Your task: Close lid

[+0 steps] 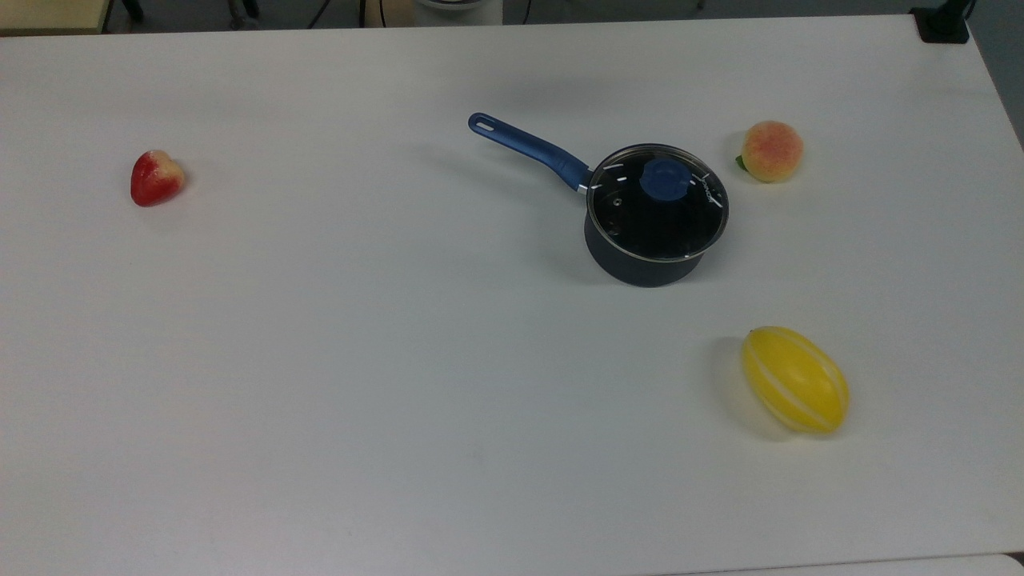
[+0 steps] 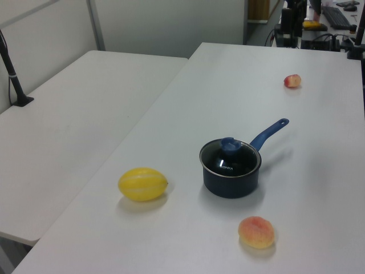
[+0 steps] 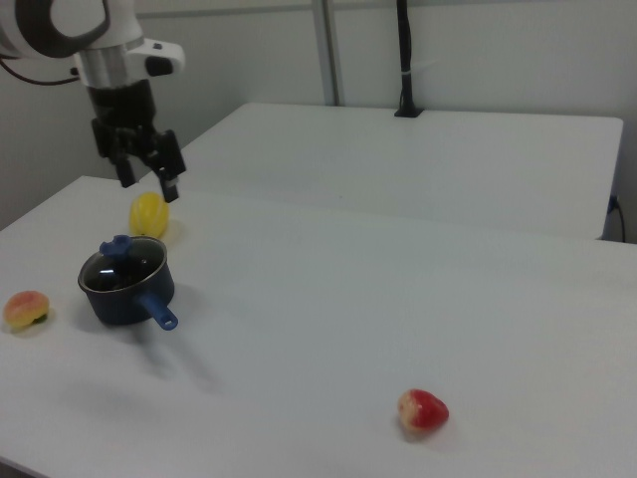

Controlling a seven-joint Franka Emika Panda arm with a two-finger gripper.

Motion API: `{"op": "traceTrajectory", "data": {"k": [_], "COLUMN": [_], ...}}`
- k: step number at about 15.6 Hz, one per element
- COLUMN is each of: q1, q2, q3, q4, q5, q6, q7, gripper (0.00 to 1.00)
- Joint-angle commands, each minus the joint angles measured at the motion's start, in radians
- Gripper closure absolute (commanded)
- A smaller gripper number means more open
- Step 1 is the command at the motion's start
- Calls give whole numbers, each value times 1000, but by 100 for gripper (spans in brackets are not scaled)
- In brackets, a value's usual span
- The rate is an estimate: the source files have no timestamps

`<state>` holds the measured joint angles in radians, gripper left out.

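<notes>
The lid (image 1: 658, 203) is seated level on the dark saucepan (image 1: 640, 268), its metal rim matched to the pan's rim and its blue knob (image 1: 662, 178) at the centre; the pan's interior is hard to make out through the glass. The blue handle (image 1: 528, 149) is pointed toward the top view's upper left. In the right view, the gripper (image 3: 147, 171) is held in the air above the pan, with its fingers spread apart and nothing between them. On the white table (image 1: 360, 360), a peach (image 1: 771, 150), a yellow melon (image 1: 795, 380) and a strawberry (image 1: 155, 177) are laid well apart.
</notes>
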<state>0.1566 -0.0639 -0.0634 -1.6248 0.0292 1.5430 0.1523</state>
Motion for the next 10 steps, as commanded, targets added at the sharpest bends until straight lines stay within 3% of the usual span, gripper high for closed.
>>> {"op": "traceTrajectory", "data": {"k": [1,4,10], "q1": [-51,-103,-104], "q2": [-4,18,29], "q3": [2,23,56], "q4": [-30,-30,-32], "q5": [23,23,20], "q6": [104,210,210], "q7": [-109,-135,-132], "gripper": [0,0,0]}}
